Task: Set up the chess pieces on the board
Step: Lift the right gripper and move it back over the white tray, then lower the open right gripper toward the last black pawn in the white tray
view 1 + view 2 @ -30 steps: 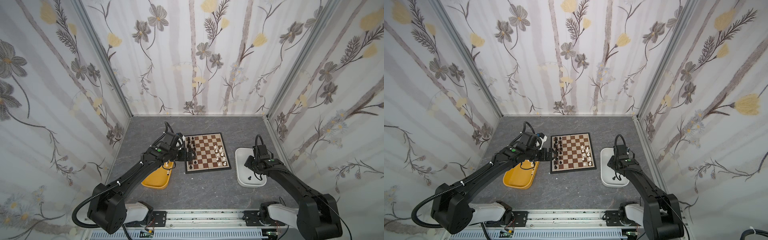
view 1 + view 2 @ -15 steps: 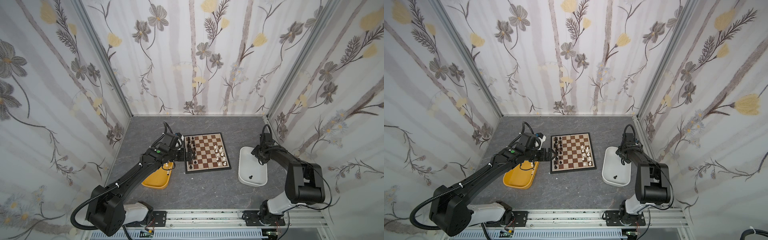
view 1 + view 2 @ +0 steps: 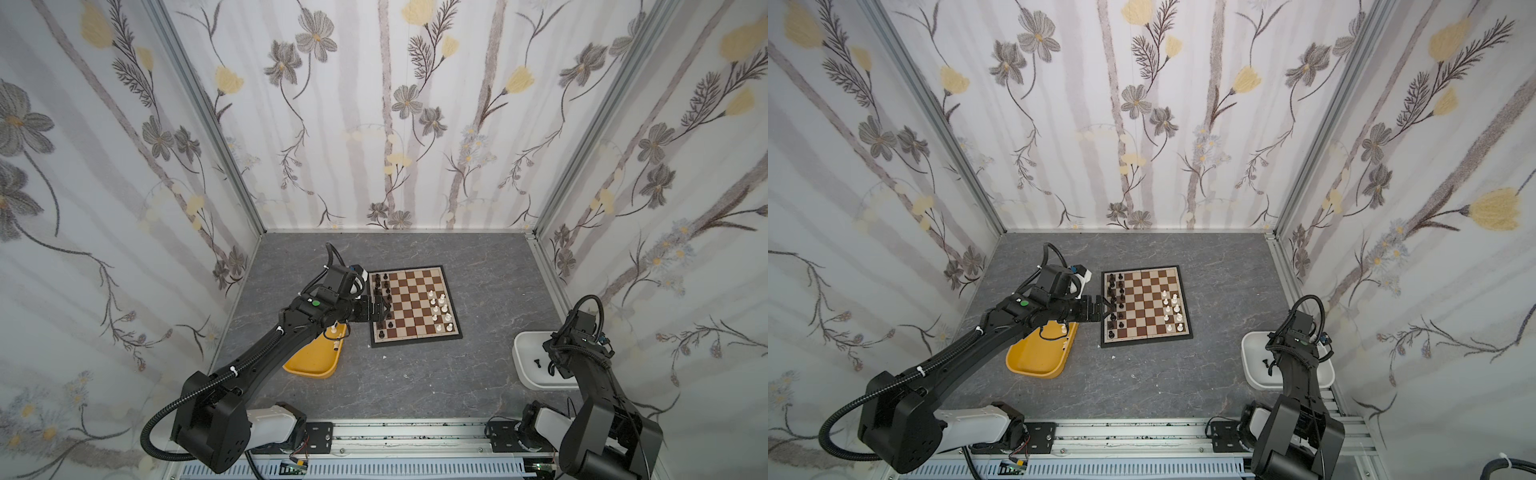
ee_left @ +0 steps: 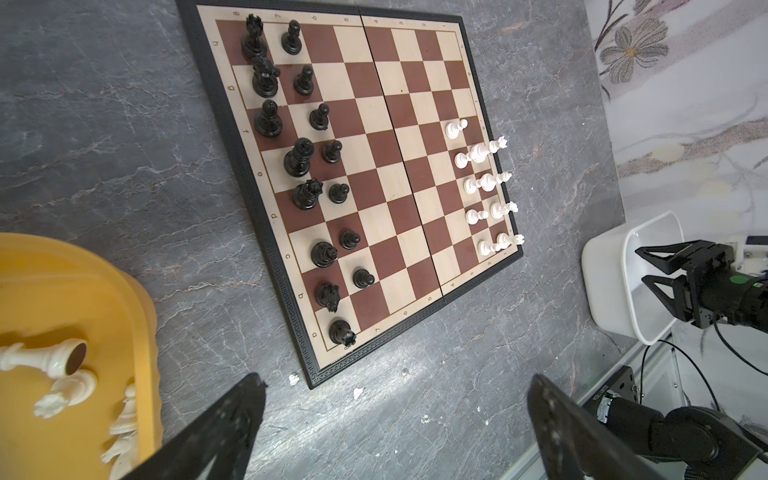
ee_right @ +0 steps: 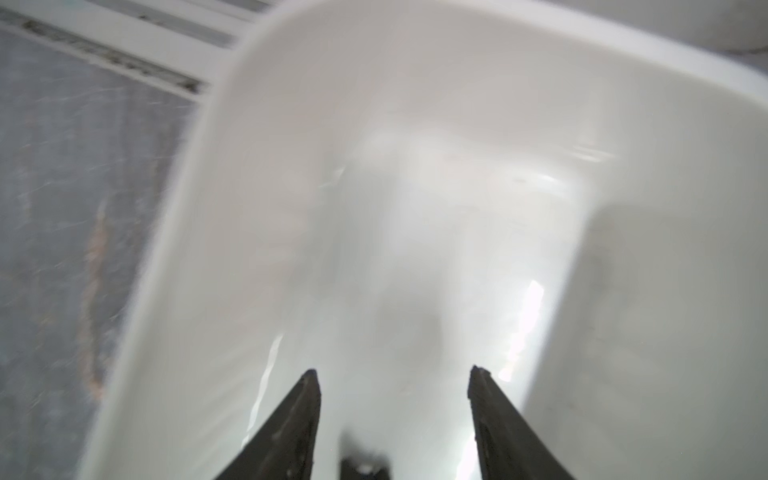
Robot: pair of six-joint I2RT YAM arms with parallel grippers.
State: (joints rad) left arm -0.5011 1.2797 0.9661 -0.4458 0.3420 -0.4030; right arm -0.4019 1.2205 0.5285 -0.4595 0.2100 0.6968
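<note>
Now, in both top views: board (image 3: pixel 411 303) on counter (image 3: pixel 415 374). Black pieces (image 3: pixel 378 282) line its left edge, white pieces (image 3: pixel 440 309) part-fill the right. L jaws spread wide, empty, over the black rows. R jaws over white tub (image 3: pixel 524 353), where one black piece (image 3: pixel 538 363) lies.
L wrist: spare white pieces (image 4: pixel 62 365) lie in yellow tub (image 4: pixel 83 282). One gap in black pawn row.
R wrist: blurred. R jaws part-spread, nothing between, tub floor below.
Step, as judged: fetching that black piece. Next: lower, centre on it, pinch gently.
</note>
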